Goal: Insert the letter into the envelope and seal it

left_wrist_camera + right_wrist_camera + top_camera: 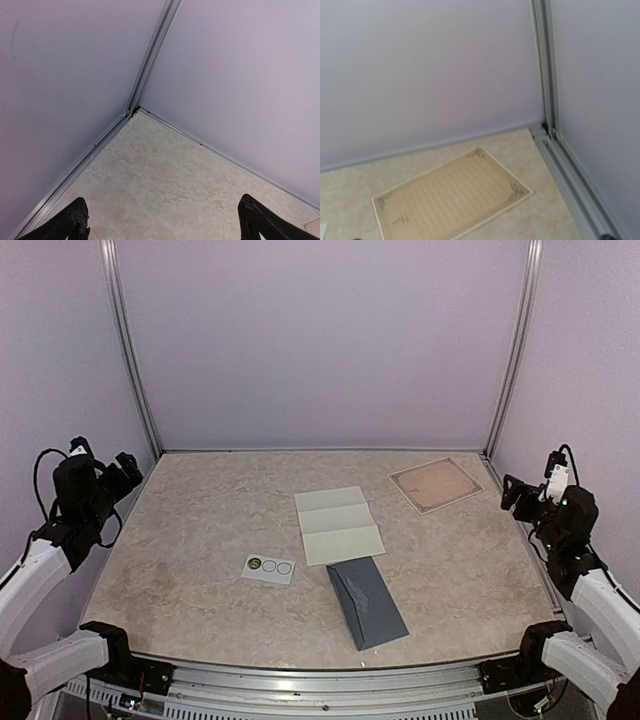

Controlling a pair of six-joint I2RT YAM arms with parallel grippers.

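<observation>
The dark slate envelope point(367, 602) lies flat near the table's front edge, right of the middle, its pointed flap toward the top left. Just behind it the letter point(338, 525), a pale sheet with two fold creases, lies open and flat. My left gripper point(130, 472) hangs open at the far left edge, well away from both; in the left wrist view its fingertips point(76, 222) stand wide apart over bare table, gripper point(167, 227) empty. On the far right my right gripper point(512, 495) is open too, holding nothing.
A small white sticker strip point(269, 567) with three circles lies left of the envelope. A tan lined sheet with an ornate border point(435, 484) point(451, 197) rests at the back right corner. Lilac walls with metal corner posts point(546, 75) close in three sides.
</observation>
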